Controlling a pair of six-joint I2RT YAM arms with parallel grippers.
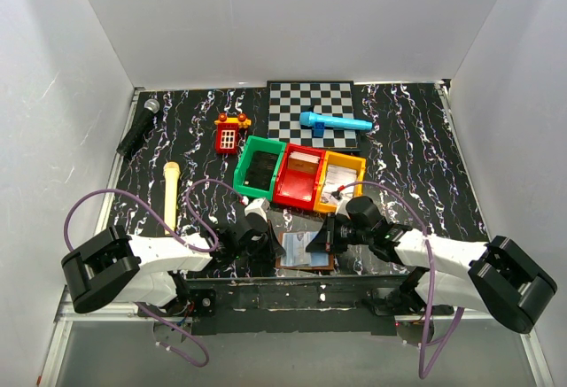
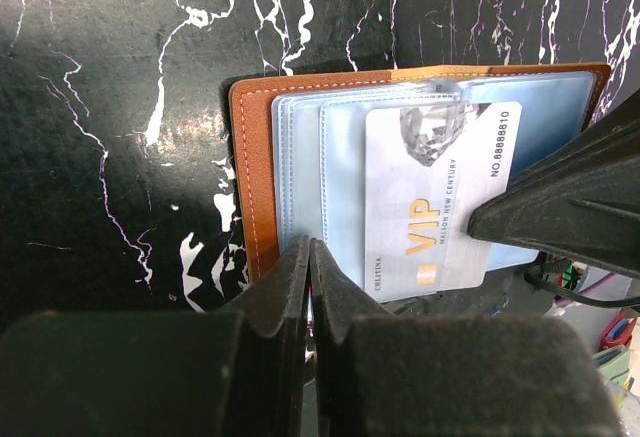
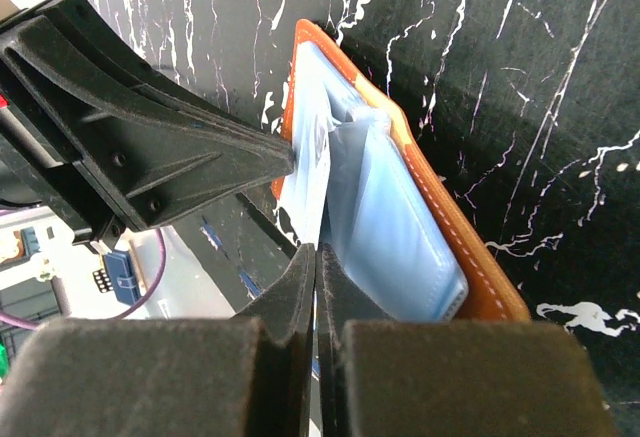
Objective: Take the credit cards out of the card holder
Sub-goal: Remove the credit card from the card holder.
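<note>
The card holder (image 1: pixel 306 251) lies open near the table's front edge, brown outside (image 2: pixel 250 157) with pale blue pockets (image 3: pixel 420 247). A whitish VIP credit card (image 2: pixel 430 207) sticks halfway out of a pocket toward the right. My right gripper (image 1: pixel 326 241) (image 3: pixel 317 252) is shut on that card's outer end, and the card (image 3: pixel 312 182) shows edge-on in its wrist view. My left gripper (image 1: pixel 268 238) (image 2: pixel 311 247) is shut, its tip resting on the holder's left edge at the pocket sheets. Whether it pinches a sheet is not visible.
Behind the holder stand a green bin (image 1: pixel 260 167), a red bin (image 1: pixel 299 174) and an orange bin (image 1: pixel 341 177). Farther back lie a chessboard (image 1: pixel 310 104) with a blue toy microphone (image 1: pixel 334 122), a red toy phone (image 1: pixel 230 133), a black microphone (image 1: pixel 139 127) and a yellow stick (image 1: pixel 171 194).
</note>
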